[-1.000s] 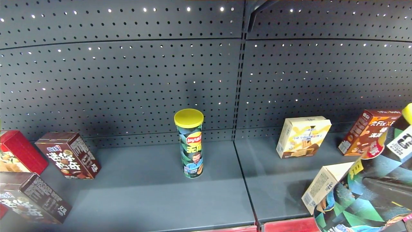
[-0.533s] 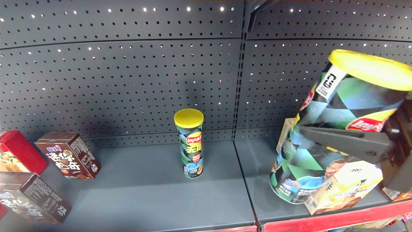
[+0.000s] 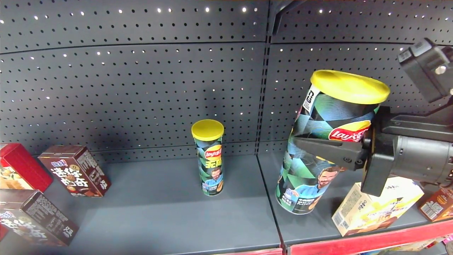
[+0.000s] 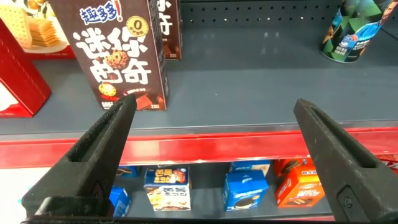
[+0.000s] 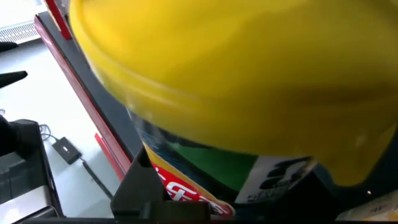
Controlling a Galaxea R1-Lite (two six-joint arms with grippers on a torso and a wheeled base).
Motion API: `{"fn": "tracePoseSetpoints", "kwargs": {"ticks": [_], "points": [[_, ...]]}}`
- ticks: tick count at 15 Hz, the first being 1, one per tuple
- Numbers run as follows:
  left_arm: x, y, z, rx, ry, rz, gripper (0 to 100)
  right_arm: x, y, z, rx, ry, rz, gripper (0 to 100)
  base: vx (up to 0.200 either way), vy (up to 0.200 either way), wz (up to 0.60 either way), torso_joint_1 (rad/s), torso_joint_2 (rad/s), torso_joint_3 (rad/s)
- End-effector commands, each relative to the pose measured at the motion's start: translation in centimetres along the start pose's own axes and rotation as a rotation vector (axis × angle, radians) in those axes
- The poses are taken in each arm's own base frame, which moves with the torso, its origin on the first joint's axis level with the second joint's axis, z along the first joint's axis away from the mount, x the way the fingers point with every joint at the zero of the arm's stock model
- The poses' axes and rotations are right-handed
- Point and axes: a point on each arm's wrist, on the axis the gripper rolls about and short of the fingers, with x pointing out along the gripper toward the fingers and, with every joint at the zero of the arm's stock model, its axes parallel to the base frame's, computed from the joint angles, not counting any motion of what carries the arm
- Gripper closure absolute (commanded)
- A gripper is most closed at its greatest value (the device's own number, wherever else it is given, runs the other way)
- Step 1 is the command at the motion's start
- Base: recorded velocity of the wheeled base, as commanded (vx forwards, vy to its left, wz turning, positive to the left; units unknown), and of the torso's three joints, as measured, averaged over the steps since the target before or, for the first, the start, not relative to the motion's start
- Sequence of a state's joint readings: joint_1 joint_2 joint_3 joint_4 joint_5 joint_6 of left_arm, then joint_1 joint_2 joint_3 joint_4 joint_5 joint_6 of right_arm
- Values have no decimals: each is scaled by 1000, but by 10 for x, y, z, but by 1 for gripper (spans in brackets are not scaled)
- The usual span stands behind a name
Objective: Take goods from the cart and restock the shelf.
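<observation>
The right gripper (image 3: 318, 147) clamps the chip can (image 3: 332, 113) across its middle and holds it over the right bay of the shelf (image 3: 159, 216), near a cream box (image 3: 378, 209). The can's long axis is nearly upright, with the yellow lid (image 3: 348, 86) on top leaning slightly right and the base toward the shelf floor; I cannot tell whether the base touches it. The left gripper (image 4: 214, 102) hangs empty, fingers spread wide, before the shelf's red front edge, near a brown box (image 4: 118, 56).

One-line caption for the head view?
Right gripper holds a tilted chip can over the shelf, right of a matching standing can.
</observation>
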State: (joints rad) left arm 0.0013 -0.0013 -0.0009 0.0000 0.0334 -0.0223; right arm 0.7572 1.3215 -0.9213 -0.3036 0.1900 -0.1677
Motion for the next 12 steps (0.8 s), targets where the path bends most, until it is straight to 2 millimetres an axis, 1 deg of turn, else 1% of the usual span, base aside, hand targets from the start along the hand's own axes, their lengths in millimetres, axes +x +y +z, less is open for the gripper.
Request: {"fn": "tracePoseSetpoints", "kwargs": {"ticks": [1, 5, 6, 7, 8, 9, 10, 11, 12], "points": [[0, 0, 0, 1, 1, -1, 0, -2, 1, -1, 7, 3, 0, 100, 0, 0, 0, 0, 0, 0], [1, 0, 1, 6, 16, -5, 0, -6, 1, -8, 14, 27, -34, 100, 0, 0, 0, 0, 0, 0], [1, 0, 5, 23, 8, 4, 0, -7, 1, -10, 15, 33, -36, 100, 0, 0, 0, 0, 0, 0], [2, -1, 35, 73, 11, -15, 0, -7, 2, -13, 15, 45, -52, 100, 0, 0, 0, 0, 0, 0], [15, -3, 61, 76, 92, -41, 0, -5, 3, -14, 16, 55, -62, 100, 0, 0, 0, 0, 0, 0], [25, -4, 97, 75, 84, -59, 0, -3, 4, -15, 15, 58, -58, 100, 0, 0, 0, 0, 0, 0], [44, -7, 129, 74, 105, -116, 0, -1, 5, -15, 15, 59, -55, 100, 0, 0, 0, 0, 0, 0], [64, -10, 154, 69, 115, -179, 0, 0, 4, -15, 15, 61, -58, 100, 0, 0, 0, 0, 0, 0], [82, -14, 174, 67, 116, -220, 0, 0, 4, -14, 15, 58, -60, 100, 0, 0, 0, 0, 0, 0]]}}
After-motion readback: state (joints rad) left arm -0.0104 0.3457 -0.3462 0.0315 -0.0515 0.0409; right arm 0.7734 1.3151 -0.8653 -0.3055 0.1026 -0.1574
